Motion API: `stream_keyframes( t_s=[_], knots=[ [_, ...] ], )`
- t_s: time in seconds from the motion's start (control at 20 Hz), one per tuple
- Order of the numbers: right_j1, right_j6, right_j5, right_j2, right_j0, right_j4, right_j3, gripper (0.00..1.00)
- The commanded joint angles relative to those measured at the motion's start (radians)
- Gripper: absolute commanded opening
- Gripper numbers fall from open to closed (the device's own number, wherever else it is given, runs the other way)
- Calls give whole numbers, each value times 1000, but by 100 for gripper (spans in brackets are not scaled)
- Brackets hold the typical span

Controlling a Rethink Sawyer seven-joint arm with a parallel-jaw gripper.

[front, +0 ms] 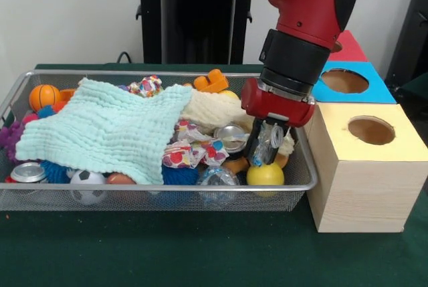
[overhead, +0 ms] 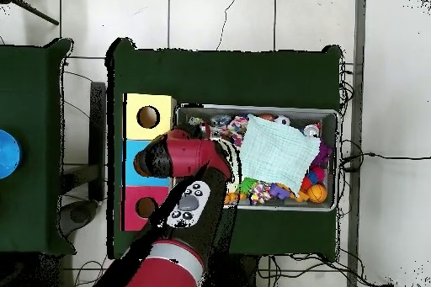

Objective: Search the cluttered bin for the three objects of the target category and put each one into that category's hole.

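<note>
On the left, a soft mint towel [front: 107,130] covers much of the wire bin [front: 154,197]. Just right of it lies a scrunched, polka-dotted sheet, loose and uneven. It sits just left of my claw [front: 267,153], which hangs low in the bin. It is partly open. Right of me waits the yellow box's hole [front: 371,130].

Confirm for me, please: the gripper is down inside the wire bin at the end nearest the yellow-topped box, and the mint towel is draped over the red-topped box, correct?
Not quite. The gripper is indeed down in the wire bin at the end beside the yellow-topped box, but the mint towel lies inside the bin, spread over the toys, not on the red-topped box. The front view shows this.
</note>
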Motion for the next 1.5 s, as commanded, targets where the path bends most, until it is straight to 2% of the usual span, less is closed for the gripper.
stream_keyframes(
  t_s=[0.05,0.15,0.25,0.35,0.55,0.8,0.9,1.2,1.25,1.3,1.35,1.4,1.5],
  knots=[
    [-54,254,-74,93,-35,28,150,0],
    [-73,263,-92,98,-30,26,181,0],
    [-98,256,-60,101,-27,32,197,0],
    [-131,231,-7,116,-31,31,221,0],
    [-215,174,192,144,-42,48,253,0],
    [-270,164,263,157,-48,58,267,0],
    [-291,168,275,142,-37,55,260,0],
    [-316,159,253,3,45,-18,147,0],
    [-328,156,272,40,22,0,168,0],
    [-347,138,228,137,-41,31,222,0],
    [-356,112,179,272,-134,74,295,0],
    [-341,62,90,503,-302,131,401,0],
    [-240,1,-45,876,-571,183,540,0]
  ],
)
